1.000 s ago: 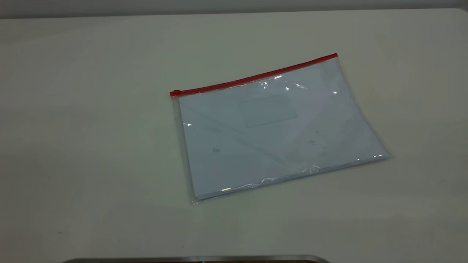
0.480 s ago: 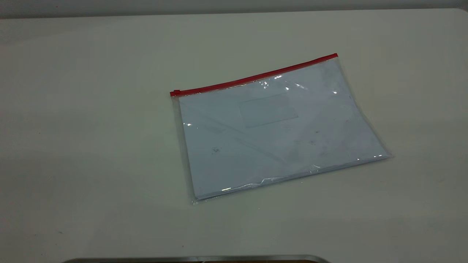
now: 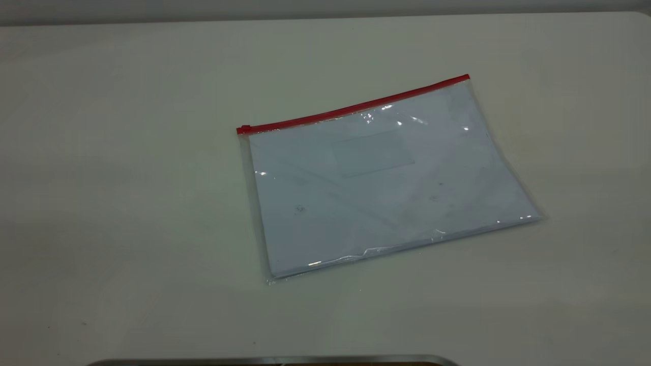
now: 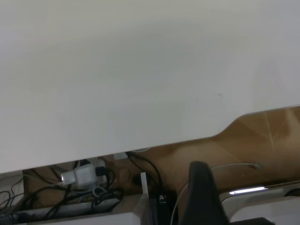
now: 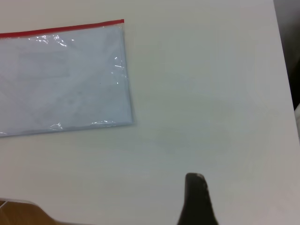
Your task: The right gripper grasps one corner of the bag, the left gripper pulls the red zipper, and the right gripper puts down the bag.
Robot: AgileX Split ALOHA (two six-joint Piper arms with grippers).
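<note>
Lay flat on the white surface (image 3: 127, 203): the bag (image 3: 386, 183), red zipper (image 3: 356, 107) along its far edge, slider at that edge's left end. Seen only as one black fingertip each: left pincer (image 4: 202, 197) beyond the surface's edge, right pincer (image 5: 198, 200) well apart from the bag. Open or closed: cannot tell.

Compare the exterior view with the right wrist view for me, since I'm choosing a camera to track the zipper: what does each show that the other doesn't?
Only the exterior view shows the tiny red slider tab and the whole flat clear plastic document bag. Only the right wrist view shows a black tapered finger of the right gripper, apart from the bag. Both show the red zipper strip ending at the bag's corner on the white table.
</note>
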